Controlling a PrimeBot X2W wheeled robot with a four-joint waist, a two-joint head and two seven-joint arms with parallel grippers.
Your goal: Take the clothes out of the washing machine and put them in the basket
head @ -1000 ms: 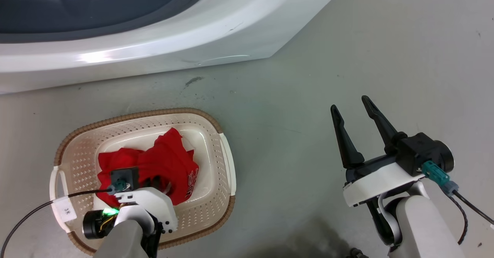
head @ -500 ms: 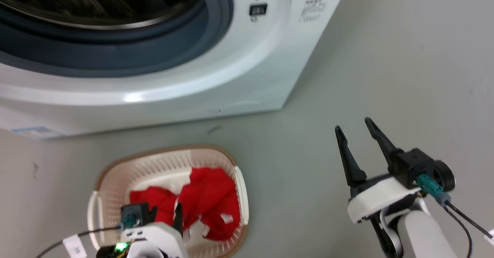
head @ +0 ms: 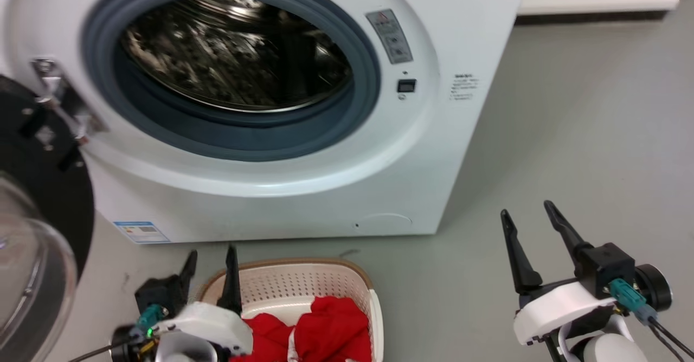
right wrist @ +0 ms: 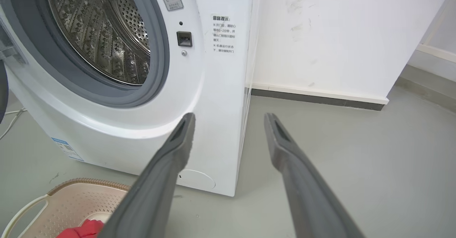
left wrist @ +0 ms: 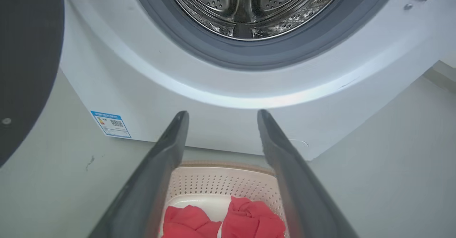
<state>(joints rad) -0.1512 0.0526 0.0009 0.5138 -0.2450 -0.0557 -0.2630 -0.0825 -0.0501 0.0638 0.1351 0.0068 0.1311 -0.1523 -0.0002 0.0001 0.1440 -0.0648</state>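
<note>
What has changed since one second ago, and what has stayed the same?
The head camera tilted up, bringing the open front of the large white front-loading washing machine into view. The left gripper lifted out of the soft red fabric clothes and is now open, empty, pointing at the machine. Unchanged: the clothes lie in the low cream perforated plastic basket; the right gripper stays open and empty.

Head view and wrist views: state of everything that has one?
Washing machine door, open, swung to the left.
Drum, looks empty in the part that shows.
Basket, upright on the floor, partly filled.
Clothes, crumpled, lying inside it.
Left gripper, open, empty.
Right gripper, open, empty.
</note>
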